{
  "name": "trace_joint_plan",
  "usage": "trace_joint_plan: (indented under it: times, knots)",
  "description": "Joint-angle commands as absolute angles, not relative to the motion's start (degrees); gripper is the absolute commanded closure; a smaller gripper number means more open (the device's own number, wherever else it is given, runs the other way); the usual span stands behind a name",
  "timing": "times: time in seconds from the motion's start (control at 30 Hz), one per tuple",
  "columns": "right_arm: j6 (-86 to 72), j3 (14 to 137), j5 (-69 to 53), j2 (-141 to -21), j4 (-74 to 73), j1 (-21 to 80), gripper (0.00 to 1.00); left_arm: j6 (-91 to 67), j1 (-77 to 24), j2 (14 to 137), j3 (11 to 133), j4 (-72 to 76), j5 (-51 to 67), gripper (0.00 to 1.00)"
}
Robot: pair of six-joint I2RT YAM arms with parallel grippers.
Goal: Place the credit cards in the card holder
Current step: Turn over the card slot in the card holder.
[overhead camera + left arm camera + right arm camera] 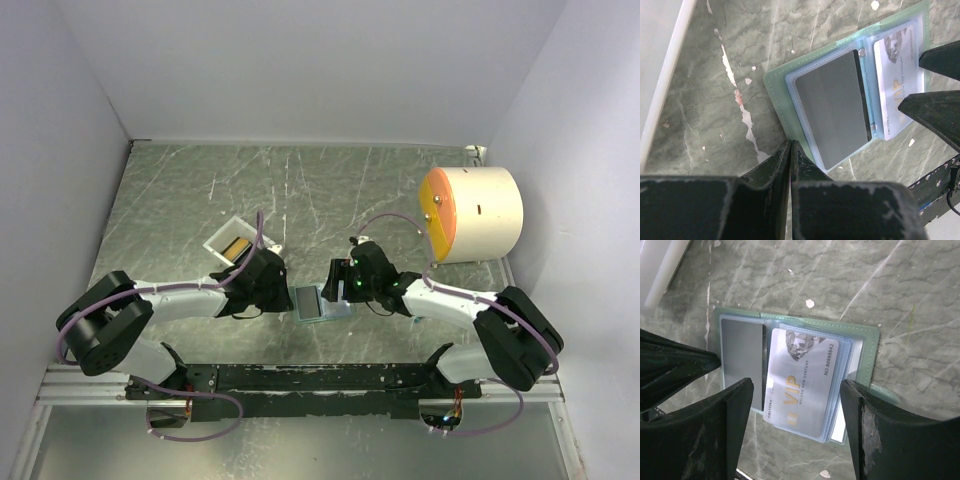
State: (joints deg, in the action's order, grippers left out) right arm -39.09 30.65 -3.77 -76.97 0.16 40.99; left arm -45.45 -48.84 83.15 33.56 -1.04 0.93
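Observation:
The card holder (pixel 320 303) lies open on the table between my two grippers, sage-green rim (pixel 776 87) and light blue pockets. A dark grey card (pixel 832 107) sits in its left pocket. A silver "VIP" card (pixel 802 382) lies on the right stack of pockets. My left gripper (pixel 790 143) is shut, its tips at the holder's left edge (pixel 867 355). My right gripper (pixel 797 407) is open, one finger on each side of the VIP card. A yellow-orange card (pixel 236 247) lies in the white tray.
The shallow white tray (pixel 222 238) stands just behind the left gripper; its rim shows at the left wrist view's left edge (pixel 660 60). A cream cylinder with an orange face (pixel 470 213) stands at the back right. Walls close in the table on three sides.

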Motion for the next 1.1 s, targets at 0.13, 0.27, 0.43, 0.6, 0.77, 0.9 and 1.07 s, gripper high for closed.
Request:
trace_joint_plan:
  times: [0.13, 0.27, 0.43, 0.6, 0.77, 0.9, 1.07]
  knots:
    - [-39.99, 30.62, -6.79, -74.72, 0.25, 41.42, 0.3, -45.75, -48.63, 83.41, 33.58, 1.49, 2.42, 0.86]
    - [-40.95, 29.9, -8.78, -74.92, 2.29, 41.35, 0.3, -45.7, -48.66, 83.36, 33.66, 1.32, 2.44, 0.86]
    - [-42.52, 29.53, -10.27, -75.7, 4.45, 41.36, 0.3, -45.79, -48.68, 83.22, 33.49, 1.49, 2.6, 0.86]
    - [-44.57, 28.3, -13.36, -75.5, 8.67, 41.27, 0.3, -45.88, -48.6, 82.85, 33.46, 1.36, 2.57, 0.86]
    - [-45.41, 27.88, -14.31, -74.71, 10.09, 41.26, 0.3, -45.88, -48.62, 82.37, 33.55, 1.15, 2.44, 0.86]
    - [-45.08, 28.22, -14.11, -74.79, 9.55, 41.27, 0.3, -45.97, -48.63, 82.25, 33.49, 1.14, 2.49, 0.86]
    - [-45.24, 28.04, -14.79, -74.96, 10.41, 41.25, 0.3, -45.97, -48.61, 82.29, 33.49, 1.21, 2.58, 0.86]
